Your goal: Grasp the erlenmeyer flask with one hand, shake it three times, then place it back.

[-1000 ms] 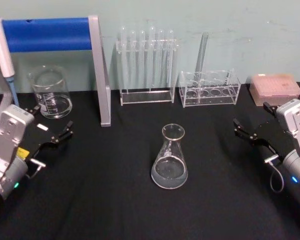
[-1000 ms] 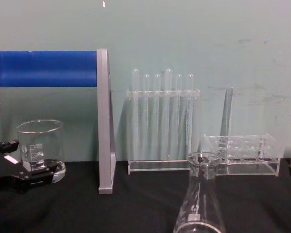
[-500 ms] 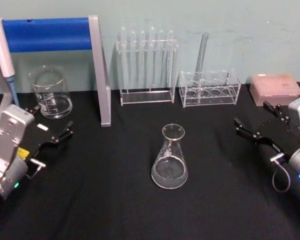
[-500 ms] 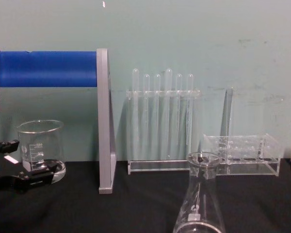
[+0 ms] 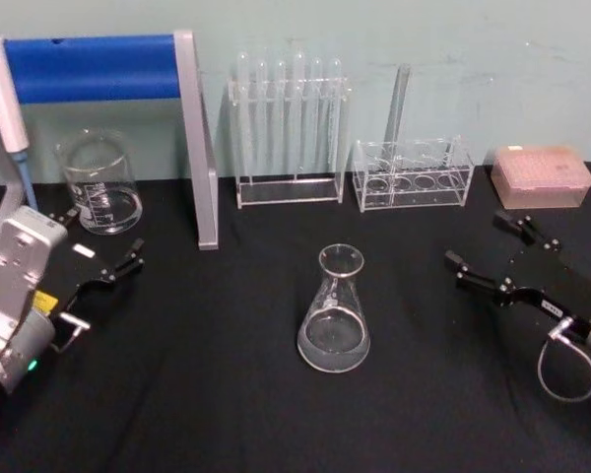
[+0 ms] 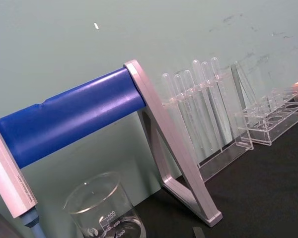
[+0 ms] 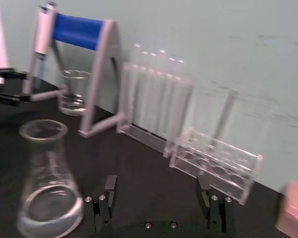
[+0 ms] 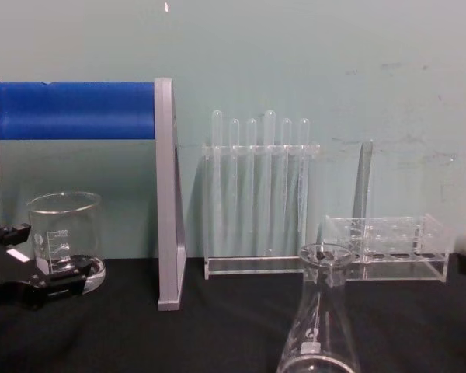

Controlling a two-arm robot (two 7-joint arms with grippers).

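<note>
right tool (image 5: 476, 239): low over the black surface (image 5: 197, 394) on the robot's right, fingers spread wide, nothing held between them.
erlenmeyer flask (image 5: 333, 315): upright on the surface, to the left of the right tool and clear of its fingertips, between the two tools.
left tool (image 5: 98, 238): at the robot's far left, fingers apart, empty.
beaker (image 5: 98, 185): upright, just beyond the left tool.
test tube rack (image 5: 289, 128): by the wall, beyond the erlenmeyer flask.
pink box (image 5: 540, 175): by the wall, beyond the right tool.
</note>
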